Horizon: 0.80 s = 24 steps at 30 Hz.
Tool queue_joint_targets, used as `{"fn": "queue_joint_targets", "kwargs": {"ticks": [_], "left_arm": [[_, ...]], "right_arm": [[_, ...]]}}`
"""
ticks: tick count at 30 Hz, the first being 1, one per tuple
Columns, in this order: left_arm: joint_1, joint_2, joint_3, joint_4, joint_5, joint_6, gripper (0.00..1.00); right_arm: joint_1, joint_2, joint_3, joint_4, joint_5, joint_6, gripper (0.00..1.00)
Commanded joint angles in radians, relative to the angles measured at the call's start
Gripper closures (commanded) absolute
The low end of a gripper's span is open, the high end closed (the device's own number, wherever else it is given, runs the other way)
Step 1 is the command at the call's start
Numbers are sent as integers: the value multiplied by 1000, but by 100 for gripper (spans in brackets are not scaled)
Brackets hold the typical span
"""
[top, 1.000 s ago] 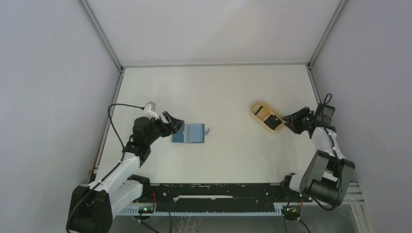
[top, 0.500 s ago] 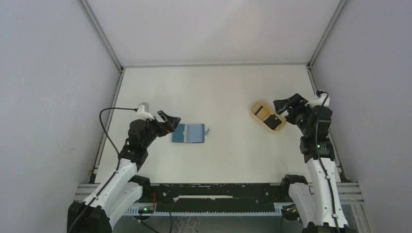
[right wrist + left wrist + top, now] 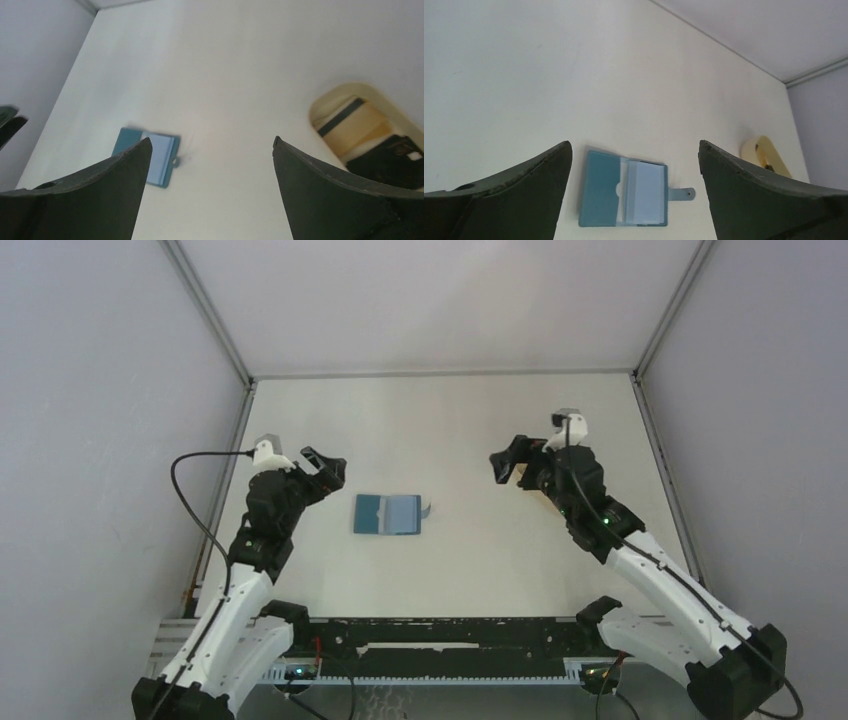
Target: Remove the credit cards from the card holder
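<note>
The teal-blue card holder point(image 3: 388, 513) lies open flat on the white table, snap tab to the right; its inside shows pale blue sleeves point(image 3: 646, 192). Two credit cards lie in a beige oval dish point(image 3: 332, 97): a tan one with a dark stripe point(image 3: 357, 122) and a black one point(image 3: 395, 160). My left gripper point(image 3: 331, 467) hovers open, left of the holder and above it, with nothing between its fingers. My right gripper point(image 3: 504, 461) hovers open to the holder's right, also holding nothing. In the top view the right arm hides the dish.
Grey walls enclose the table on the left, back and right. The dish point(image 3: 766, 155) sits at the right side, beyond the holder point(image 3: 624, 189) as the left wrist sees it. The arm bases and a black rail point(image 3: 450, 635) line the near edge.
The right gripper opened at the dish, then rose and swung left toward the table's middle. The left gripper drew back up and to the left, away from the holder.
</note>
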Motion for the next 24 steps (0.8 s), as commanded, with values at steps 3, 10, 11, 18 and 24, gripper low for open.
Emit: {"fn": "queue_joint_targets", "kwargs": {"ticks": [3,10,11,18,24], "left_arm": [[29,109,-40,-13,-45,8,0],[29,213,-124,71,11,-21,0],[28,233,-133,96,27,-26,0],[29,359,-181,223,89,-55,4],[29,433,-207,316,146,-86,6]], "right_arm": [[128,136,40,55,1,-22,0],[242,440,177,33,-62,20,1],[259,493,212,15,-52,22,1],[283,703,340,-24,-127,95,20],[307,788,370,-64,-170,150,37]]}}
